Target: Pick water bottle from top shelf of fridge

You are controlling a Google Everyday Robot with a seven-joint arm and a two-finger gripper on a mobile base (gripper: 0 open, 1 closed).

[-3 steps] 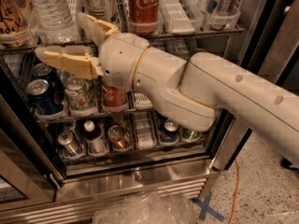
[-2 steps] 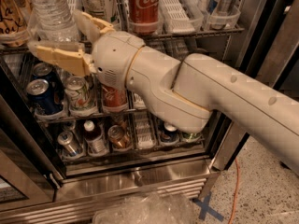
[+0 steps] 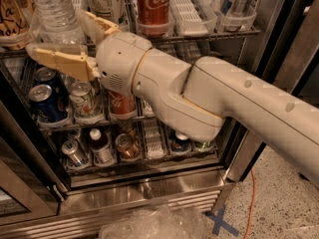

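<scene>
The water bottle [image 3: 54, 11] is clear and ribbed, and stands at the left of the top shelf [image 3: 209, 35] of the fridge [image 3: 149, 190]. My gripper [image 3: 56, 33] reaches in from the right at the bottle's base. It is open, with one tan finger [image 3: 60, 59] in front of and below the bottle and the other finger [image 3: 97, 25] to its right. The bottle's lower part sits between the two fingers. Its cap is out of view above the frame.
A Coca-Cola can [image 3: 152, 6] and a labelled bottle [image 3: 103, 1] stand right of the water bottle. White lane strips [image 3: 185, 9] and more cans [image 3: 234, 1] fill the shelf's right side. Racks below hold cans [image 3: 46, 101] and a small dark bottle [image 3: 98, 144]. An orange cable [image 3: 251, 198] lies on the floor.
The gripper has pushed a little further left, so its fingers now straddle the bottle's base more fully. The bottle has not moved.
</scene>
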